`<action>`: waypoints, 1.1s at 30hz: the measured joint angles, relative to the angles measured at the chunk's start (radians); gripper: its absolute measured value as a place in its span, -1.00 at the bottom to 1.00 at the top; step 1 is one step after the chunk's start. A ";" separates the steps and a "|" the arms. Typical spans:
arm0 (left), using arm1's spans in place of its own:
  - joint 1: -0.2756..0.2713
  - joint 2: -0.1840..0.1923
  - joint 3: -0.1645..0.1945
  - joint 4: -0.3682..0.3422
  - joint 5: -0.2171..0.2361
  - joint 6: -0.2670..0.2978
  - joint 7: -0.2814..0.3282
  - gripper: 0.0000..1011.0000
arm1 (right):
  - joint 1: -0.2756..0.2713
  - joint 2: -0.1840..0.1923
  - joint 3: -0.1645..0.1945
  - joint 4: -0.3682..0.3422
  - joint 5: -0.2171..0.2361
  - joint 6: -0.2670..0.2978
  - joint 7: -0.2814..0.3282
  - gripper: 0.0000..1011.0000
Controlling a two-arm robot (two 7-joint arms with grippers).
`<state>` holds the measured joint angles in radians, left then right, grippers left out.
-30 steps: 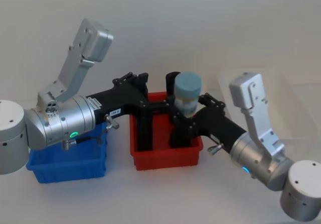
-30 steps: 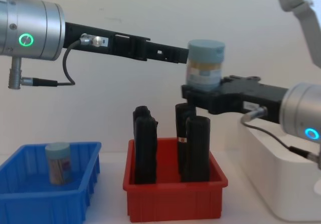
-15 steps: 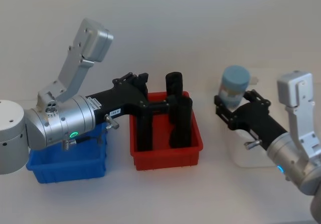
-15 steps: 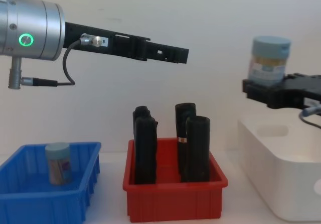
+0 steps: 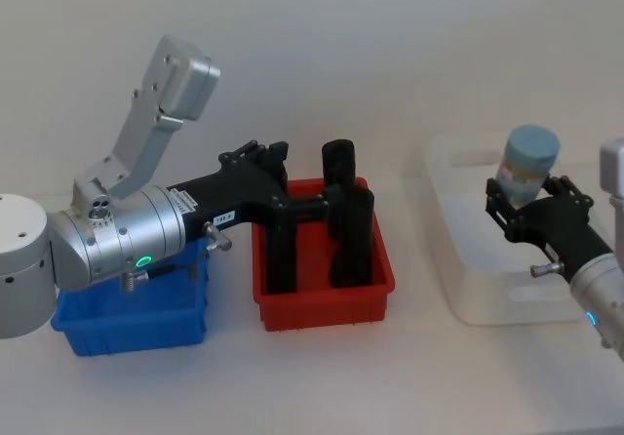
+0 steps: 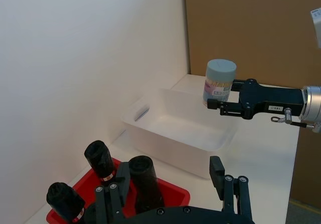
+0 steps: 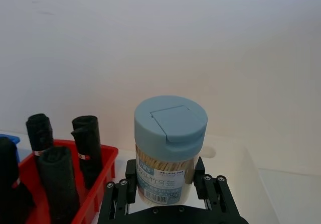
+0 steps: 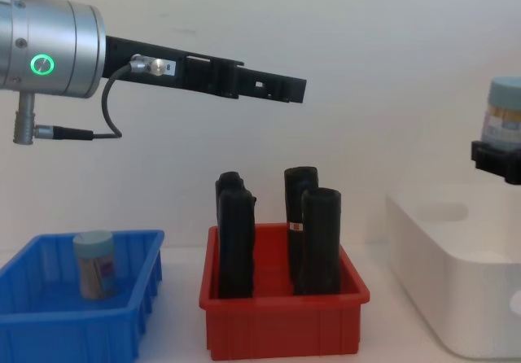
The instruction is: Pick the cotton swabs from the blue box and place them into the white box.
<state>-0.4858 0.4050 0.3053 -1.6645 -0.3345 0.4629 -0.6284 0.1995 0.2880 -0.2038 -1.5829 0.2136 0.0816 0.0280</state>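
The cotton swab tub (image 7: 169,148) is pinched by the right gripper (image 7: 165,180), one finger pressed to each side of its lower body. It is carried upright, pale blue lid (image 7: 170,119) on top, long axis vertical. It is held high over the white box (image 5: 468,289), clear of the rim, with nothing touching.

That is the relation the coming move turns on: the box's open mouth lies straight down from the tub, or very nearly so. In the head view the tub is seen over the right-hand part of the opening, inside the walls. In the chest view it is seen above the box with open air between. So a plain descent along the tub's own axis seems to be called for. A release low inside would follow, so that the tub is set on its base and not dropped and tipped.

The left gripper (image 8: 281,88) is held out high above the red bin (image 8: 285,330) and its black rolls (image 8: 319,241), fingers spread, nothing between them. A second tub (image 8: 94,263) is seen standing upright in the blue box (image 8: 49,330) at the robot's far left, well apart from the white box. For that one the left arm is plainly the nearer. The task is judged partway done: one tub about to be placed, one not yet picked.
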 joint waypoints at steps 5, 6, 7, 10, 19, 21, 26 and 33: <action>0.000 0.000 0.000 0.000 0.000 0.000 0.000 0.99 | 0.024 -0.001 0.012 0.044 0.015 0.016 -0.011 0.28; 0.000 0.000 0.000 0.000 0.000 0.000 0.000 0.99 | 0.028 -0.002 0.013 0.050 0.018 0.020 -0.012 0.28; 0.000 0.000 0.000 0.000 0.000 0.000 0.000 0.99 | 0.032 -0.002 0.015 0.056 0.019 0.021 -0.012 0.28; 0.000 0.000 0.000 0.000 0.000 0.000 0.000 0.99 | 0.049 -0.006 0.019 0.083 0.024 0.035 -0.012 0.28; 0.000 0.000 0.000 0.000 0.000 0.000 0.000 0.99 | 0.102 -0.021 0.021 0.168 0.029 0.078 0.006 0.28; 0.000 0.000 0.000 0.000 0.000 0.000 0.000 0.99 | 0.113 -0.025 0.021 0.188 0.028 0.086 0.011 0.28; 0.000 0.000 0.000 0.000 0.000 0.000 0.000 0.99 | 0.132 -0.032 0.020 0.221 0.024 0.099 0.022 0.39; 0.000 0.000 0.000 0.000 0.000 0.000 0.000 0.99 | 0.151 -0.038 0.019 0.254 0.018 0.102 0.033 0.84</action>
<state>-0.4858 0.4049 0.3053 -1.6645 -0.3346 0.4629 -0.6284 0.3501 0.2501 -0.1851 -1.3287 0.2314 0.1840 0.0615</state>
